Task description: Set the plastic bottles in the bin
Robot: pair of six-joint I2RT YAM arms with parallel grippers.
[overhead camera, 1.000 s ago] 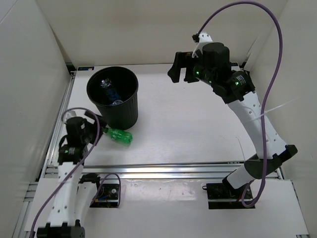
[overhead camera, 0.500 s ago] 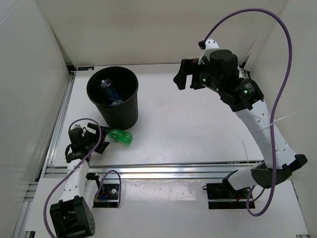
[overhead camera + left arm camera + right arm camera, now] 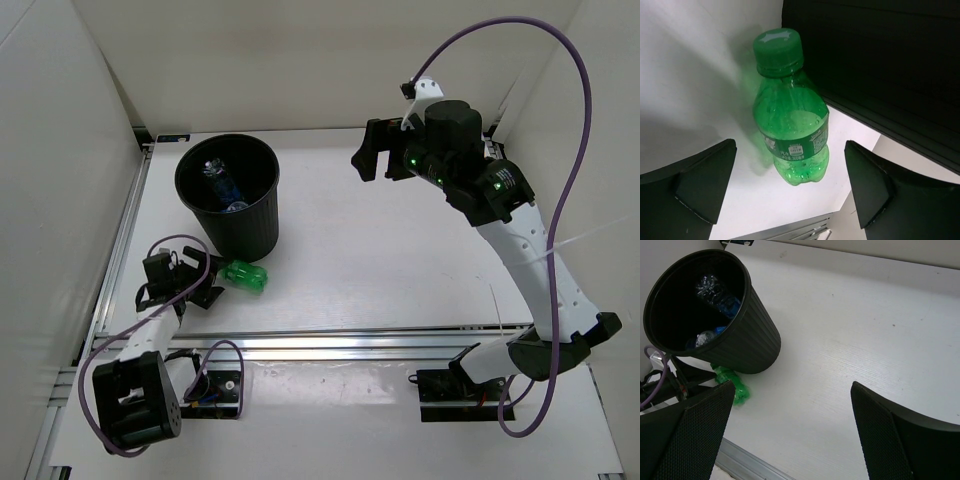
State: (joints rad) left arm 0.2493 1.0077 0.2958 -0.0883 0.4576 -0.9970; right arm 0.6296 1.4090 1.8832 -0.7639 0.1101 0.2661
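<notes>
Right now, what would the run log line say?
left gripper open, at green bottle | right gripper open, raised | green bottle lying beside bin | other bottles inside

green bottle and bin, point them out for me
green bottle (image 3: 796, 144): left wrist view, on its label band.
bin (image 3: 245, 232): top external view, on its outer side wall.

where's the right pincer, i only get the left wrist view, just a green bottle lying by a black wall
observer: The right pincer is open and raised over the far right of the table, well away from the green bottle.
operator: that black wall, what is it
observer: The bin, standing upright; the bottle lies on the table by its base, on the near side.
operator: anything inside
observer: Yes, clear bottles with blue labels lie in it; I can't count them surely.
</notes>
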